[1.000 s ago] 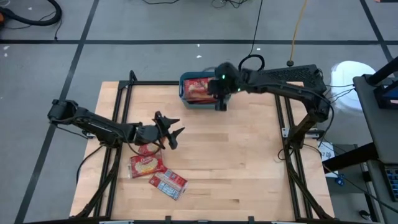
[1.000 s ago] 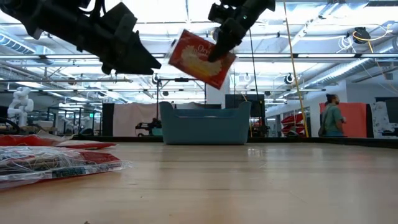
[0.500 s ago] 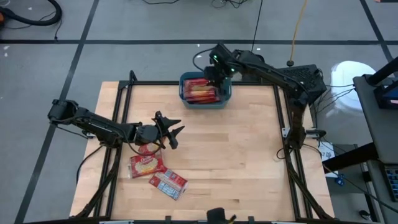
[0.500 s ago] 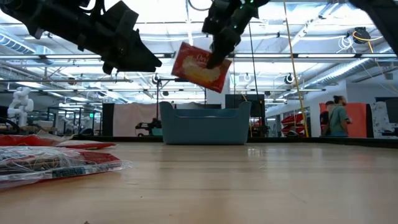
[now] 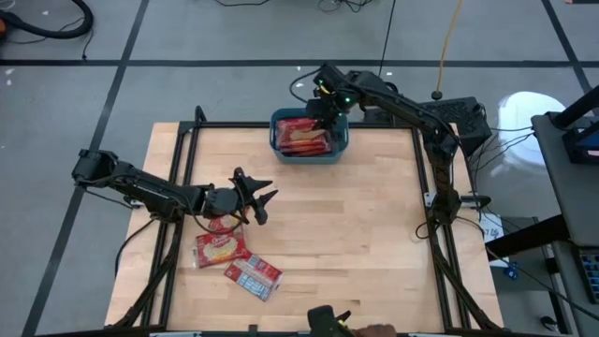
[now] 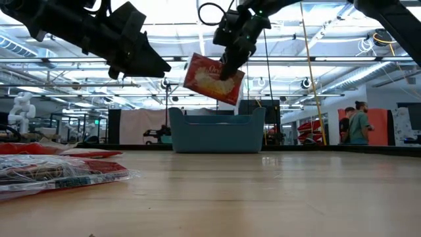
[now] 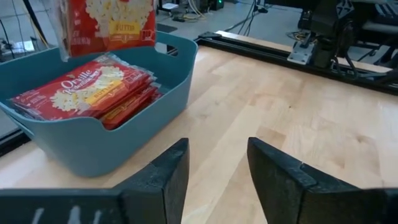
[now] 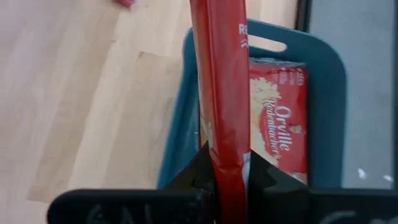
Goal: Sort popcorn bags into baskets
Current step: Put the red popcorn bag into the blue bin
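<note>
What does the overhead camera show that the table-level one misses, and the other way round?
Only the high view shows the packets stacked inside the tub and both arms whole, the left gripper hovering open by three loose bags. Only the low view shows the held bag hanging clear above the tub, and people beyond. Both show the right gripper shut on that bag.

Robotics lab: open hall, ceiling trusses [image 6: 329, 62], white robot [image 6: 20, 108], floor cables [image 5: 56, 19].

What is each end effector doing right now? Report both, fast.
Left end effector: open, empty, above the table beside the loose popcorn bags.
Right end effector: shut on a popcorn bag, above the teal basket.
</note>
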You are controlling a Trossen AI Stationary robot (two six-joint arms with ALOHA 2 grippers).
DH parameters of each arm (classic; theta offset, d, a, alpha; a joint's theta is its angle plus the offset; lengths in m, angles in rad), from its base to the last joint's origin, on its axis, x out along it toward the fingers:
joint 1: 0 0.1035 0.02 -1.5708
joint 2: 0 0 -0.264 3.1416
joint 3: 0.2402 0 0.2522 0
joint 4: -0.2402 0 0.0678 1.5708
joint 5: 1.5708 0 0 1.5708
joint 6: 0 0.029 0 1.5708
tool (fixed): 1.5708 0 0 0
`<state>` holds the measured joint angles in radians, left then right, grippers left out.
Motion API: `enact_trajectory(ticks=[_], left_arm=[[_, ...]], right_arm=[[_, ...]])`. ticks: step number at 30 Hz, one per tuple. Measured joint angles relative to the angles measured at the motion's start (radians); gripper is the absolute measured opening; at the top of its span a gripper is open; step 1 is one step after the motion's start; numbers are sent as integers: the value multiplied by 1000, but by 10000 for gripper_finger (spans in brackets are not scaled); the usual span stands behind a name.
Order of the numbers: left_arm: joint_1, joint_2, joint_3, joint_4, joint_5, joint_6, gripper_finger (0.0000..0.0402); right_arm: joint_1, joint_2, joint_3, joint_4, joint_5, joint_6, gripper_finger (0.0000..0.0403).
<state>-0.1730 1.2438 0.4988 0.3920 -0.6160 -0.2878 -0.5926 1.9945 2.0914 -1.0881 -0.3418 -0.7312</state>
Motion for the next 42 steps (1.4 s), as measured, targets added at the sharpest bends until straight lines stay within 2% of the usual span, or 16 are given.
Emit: enact_trajectory(ticks=[4,12,24,29,42], left_arm=[[0,0,0,4,16,-7,169],[0,0,0,5,17,-8,151],[0,0,0,17,47,-41,144],[0,0,0,30,47,-36,141],[0,0,0,29,47,-12,148]], right_arm=[[-15,0,0,12,-24,-6,20],[-57,0,-87,198,-27,44,20],[-94,0,-177,276,-26,26,20],[-94,0,-230,360,-26,4,21],[-100,-1,-295,507,31,11,91]])
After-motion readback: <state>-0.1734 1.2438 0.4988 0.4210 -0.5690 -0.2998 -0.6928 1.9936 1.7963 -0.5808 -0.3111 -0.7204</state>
